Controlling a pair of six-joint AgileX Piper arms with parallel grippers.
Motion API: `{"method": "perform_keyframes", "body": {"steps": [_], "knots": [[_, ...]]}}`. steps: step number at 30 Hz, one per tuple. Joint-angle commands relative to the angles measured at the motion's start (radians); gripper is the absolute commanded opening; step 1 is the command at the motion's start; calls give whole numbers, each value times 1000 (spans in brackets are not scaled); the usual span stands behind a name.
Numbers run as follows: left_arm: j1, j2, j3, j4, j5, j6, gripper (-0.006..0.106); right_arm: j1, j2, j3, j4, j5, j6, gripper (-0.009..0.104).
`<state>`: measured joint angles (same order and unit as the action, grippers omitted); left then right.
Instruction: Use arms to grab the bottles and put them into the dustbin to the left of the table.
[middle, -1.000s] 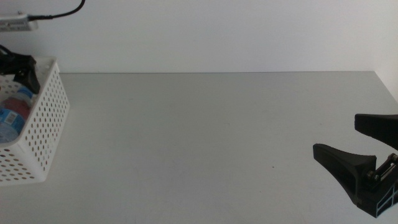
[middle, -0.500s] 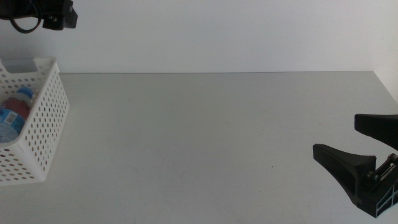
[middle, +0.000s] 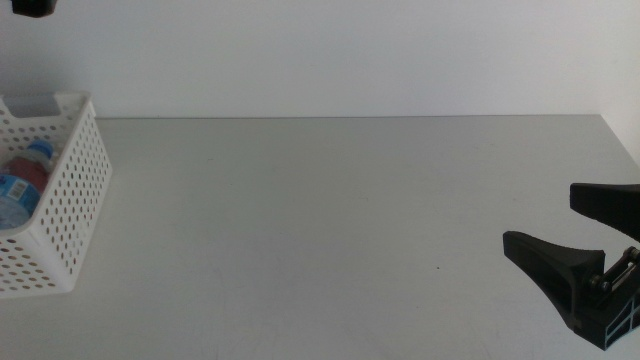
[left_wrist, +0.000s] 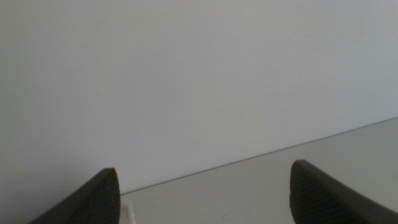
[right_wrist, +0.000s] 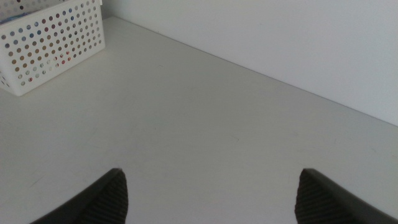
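Grey table (middle: 330, 220), bottles (middle: 22, 180) in dustbin (middle: 70, 215), left claw (left_wrist: 205, 193) released, raised, right claw (middle: 575, 235) released, lower.

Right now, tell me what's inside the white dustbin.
In the white dustbin lie a blue-capped water bottle and something red behind it; the walls hide the rest.
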<state>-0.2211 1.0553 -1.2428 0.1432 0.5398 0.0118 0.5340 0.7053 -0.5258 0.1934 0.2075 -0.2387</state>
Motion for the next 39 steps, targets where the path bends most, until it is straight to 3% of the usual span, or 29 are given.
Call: {"method": "perform_keyframes", "body": {"steps": [1,25,33,39], "knots": [[-7,-19,-26,5,-97,-19,94,-6,-3,-24,-1,-70,-15,71],[-7,64,-26,3,-89,-19,94,-17,-102,-21,-18,-67,-15,71],[-3,-111,202,-133,-152,-19,94,-287,-268,66,-79,-70,-15,71],[55,-450,586,-136,-255,-19,94,-475,-465,217,-80,-67,-15,71]]}}
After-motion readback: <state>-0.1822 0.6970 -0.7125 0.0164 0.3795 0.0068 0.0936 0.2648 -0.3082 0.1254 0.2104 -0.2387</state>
